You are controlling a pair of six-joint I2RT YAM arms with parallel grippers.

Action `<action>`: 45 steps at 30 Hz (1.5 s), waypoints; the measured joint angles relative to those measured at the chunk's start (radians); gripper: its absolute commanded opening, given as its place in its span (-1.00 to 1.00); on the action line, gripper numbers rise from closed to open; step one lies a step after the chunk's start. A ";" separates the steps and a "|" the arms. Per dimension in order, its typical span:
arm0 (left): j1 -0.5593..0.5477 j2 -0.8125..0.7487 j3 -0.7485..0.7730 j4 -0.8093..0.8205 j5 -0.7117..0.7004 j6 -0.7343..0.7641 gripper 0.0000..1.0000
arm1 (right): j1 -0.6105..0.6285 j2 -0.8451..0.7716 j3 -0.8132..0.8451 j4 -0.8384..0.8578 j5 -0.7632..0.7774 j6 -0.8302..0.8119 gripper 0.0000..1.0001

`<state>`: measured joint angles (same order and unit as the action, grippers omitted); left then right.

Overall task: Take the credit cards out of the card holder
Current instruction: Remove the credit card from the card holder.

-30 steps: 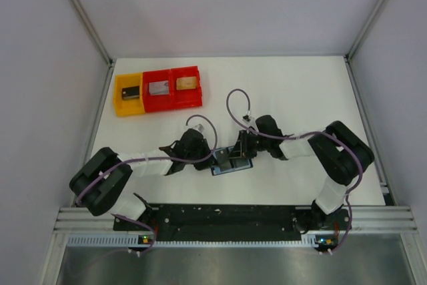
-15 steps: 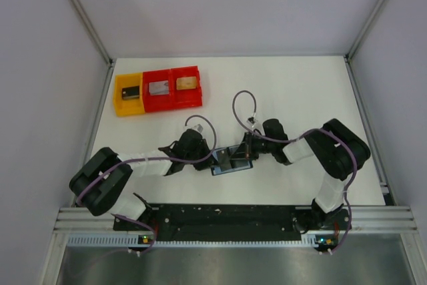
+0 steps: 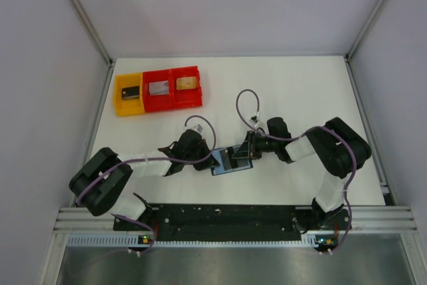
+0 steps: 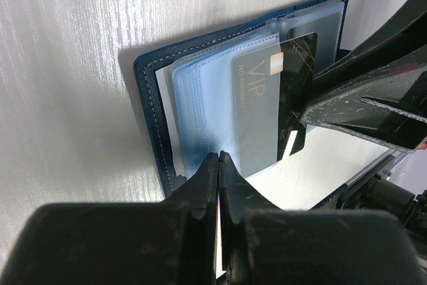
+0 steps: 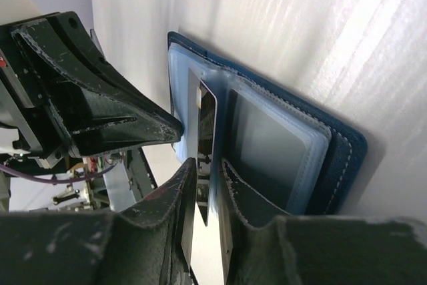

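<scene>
Right wrist: right gripper (image 5: pixel 208 177) sits around the card (image 5: pixel 207 121), hold not clear; closed left gripper (image 5: pixel 175 127) rests on the card holder (image 5: pixel 341 158); a loose pinch may drop the card

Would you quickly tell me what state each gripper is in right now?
Left gripper: shut, tips at the edge of the card holder.
Right gripper: loosely around the dark card, which is part-way out of its sleeve.
</scene>
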<state>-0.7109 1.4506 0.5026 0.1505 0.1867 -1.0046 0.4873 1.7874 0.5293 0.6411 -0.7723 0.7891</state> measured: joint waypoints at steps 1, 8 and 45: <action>0.000 0.000 0.000 0.000 0.000 0.000 -1.00 | 0.000 0.006 0.008 -0.003 -0.008 -0.001 -0.59; 0.000 0.000 0.000 0.000 0.000 0.000 -1.00 | 0.008 0.048 0.059 -0.003 -0.021 -0.002 -0.82; 0.003 -0.472 -0.119 0.275 0.061 0.066 0.60 | -0.071 -0.513 0.015 -0.167 -0.099 0.066 -1.00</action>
<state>-0.7082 0.9783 0.3832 0.4259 0.2474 -0.9382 0.4168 1.2739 0.5442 0.4736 -0.8715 0.8555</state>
